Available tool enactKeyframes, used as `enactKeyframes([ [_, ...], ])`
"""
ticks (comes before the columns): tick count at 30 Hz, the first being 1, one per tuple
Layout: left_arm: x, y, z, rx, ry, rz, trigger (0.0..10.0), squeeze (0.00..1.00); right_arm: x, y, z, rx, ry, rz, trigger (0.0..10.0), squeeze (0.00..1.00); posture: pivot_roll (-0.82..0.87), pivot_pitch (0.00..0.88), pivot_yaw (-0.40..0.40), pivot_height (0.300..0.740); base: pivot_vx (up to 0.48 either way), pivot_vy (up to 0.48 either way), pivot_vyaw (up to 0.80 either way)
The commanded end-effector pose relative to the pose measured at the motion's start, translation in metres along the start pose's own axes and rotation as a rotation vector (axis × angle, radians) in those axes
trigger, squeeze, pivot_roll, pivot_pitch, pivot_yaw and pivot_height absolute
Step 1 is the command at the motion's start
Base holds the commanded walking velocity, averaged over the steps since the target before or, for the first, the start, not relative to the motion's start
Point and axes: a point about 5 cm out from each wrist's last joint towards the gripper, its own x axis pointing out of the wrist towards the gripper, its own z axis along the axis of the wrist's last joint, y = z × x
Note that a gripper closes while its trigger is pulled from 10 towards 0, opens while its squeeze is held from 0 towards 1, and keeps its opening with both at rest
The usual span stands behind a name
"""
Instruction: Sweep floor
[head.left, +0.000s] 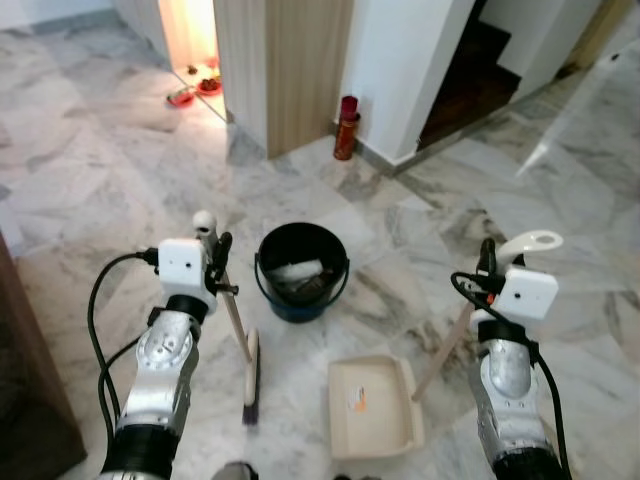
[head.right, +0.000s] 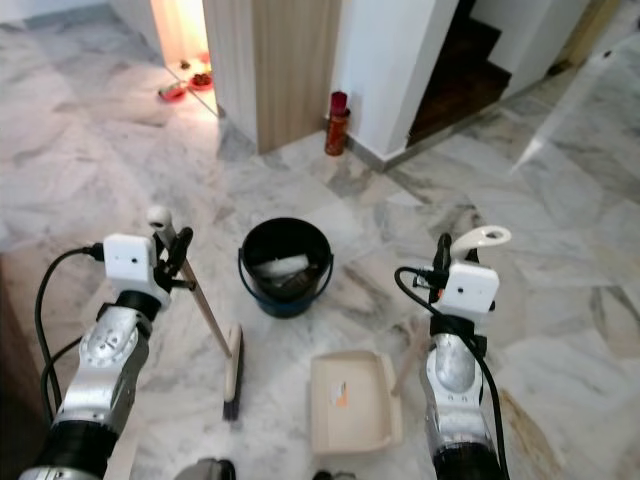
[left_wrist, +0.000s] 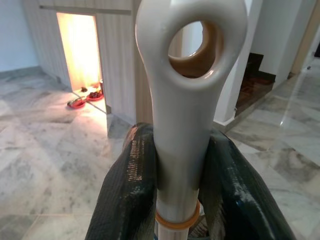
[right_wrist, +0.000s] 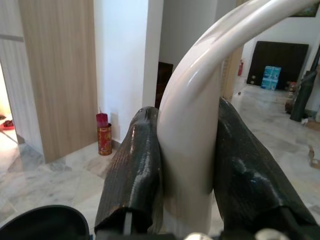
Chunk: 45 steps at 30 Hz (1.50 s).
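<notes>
L gripper (head.left: 214, 243) left of centre, fingers clamped on broom (head.left: 236, 330) handle top; bristles on floor, lower centre. R gripper (head.left: 487, 262) right side, fingers clamped on dustpan (head.left: 375, 405) handle; pan flat at bottom centre. Black bucket (head.left: 301, 272) mid-frame btwn them.

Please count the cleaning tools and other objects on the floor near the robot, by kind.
Broom, held by left gripper: 1
Dustpan, handle held by right gripper: 1
Black bucket: 1
Red canister by the wall: 1
Total: 4
</notes>
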Motion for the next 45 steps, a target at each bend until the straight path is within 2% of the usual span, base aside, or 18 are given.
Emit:
enactKeyframes([
  [1, 0.0033, -0.0029, 0.0079, 0.013, -0.041, -0.011, 10.0, 0.00, 0.0035, -0.0043, 0.0031, 0.015, -0.010, -0.021, 10.0, 0.00, 0.16, 0.156, -0.104, 0.740, 0.000, 0.000, 0.00],
  [14, 0.0034, -0.0040, 0.0078, 0.012, -0.039, -0.018, 10.0, 0.00, 0.0040, -0.0038, 0.0011, 0.009, 0.010, -0.016, 10.0, 0.00, 0.16, 0.155, -0.103, 0.740, 0.000, 0.000, -0.79],
  [20, 0.0038, -0.0045, 0.0073, 0.039, -0.031, -0.021, 10.0, 0.00, 0.0040, -0.0049, 0.0007, 0.008, 0.011, -0.018, 10.0, 0.00, 0.16, 0.154, -0.103, 0.740, 0.000, 0.000, -0.80],
  [27, 0.0041, -0.0050, 0.0073, 0.032, -0.032, -0.018, 10.0, 0.00, 0.0042, -0.0050, 0.0005, 0.008, 0.015, -0.018, 10.0, 0.00, 0.16, 0.154, -0.104, 0.740, 0.000, -0.331, -0.80],
  [36, 0.0043, -0.0060, 0.0067, 0.043, -0.025, -0.020, 10.0, 0.00, 0.0037, -0.0025, 0.0001, 0.009, 0.018, -0.013, 10.0, 0.00, 0.16, 0.157, -0.107, 0.740, 0.000, 0.000, -0.80],
  [42, 0.0057, -0.0068, 0.0061, 0.050, -0.020, -0.023, 10.0, 0.00, 0.0038, -0.0023, 0.0005, 0.010, 0.016, -0.015, 10.0, 0.00, 0.15, 0.152, -0.102, 0.740, 0.000, -0.479, -0.80],
  [45, 0.0067, -0.0069, 0.0064, 0.053, -0.020, -0.024, 10.0, 0.00, 0.0030, -0.0027, 0.0000, 0.008, 0.016, -0.015, 10.0, 0.00, 0.15, 0.149, -0.101, 0.740, 0.000, 0.000, -0.80],
])
